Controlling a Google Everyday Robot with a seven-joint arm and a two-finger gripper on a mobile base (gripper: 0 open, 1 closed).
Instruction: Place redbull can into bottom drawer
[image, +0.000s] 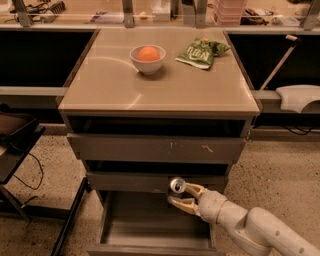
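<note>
The redbull can (176, 185) is gripped between the 2 fingers of the gripper (179, 194), held over the open bottom drawer (145, 225)

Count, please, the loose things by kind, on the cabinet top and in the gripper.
Bowl: 1
Orange: 1
Green snack bag: 1
Redbull can: 1, held in the gripper above the open bottom drawer
Total: 4
</note>
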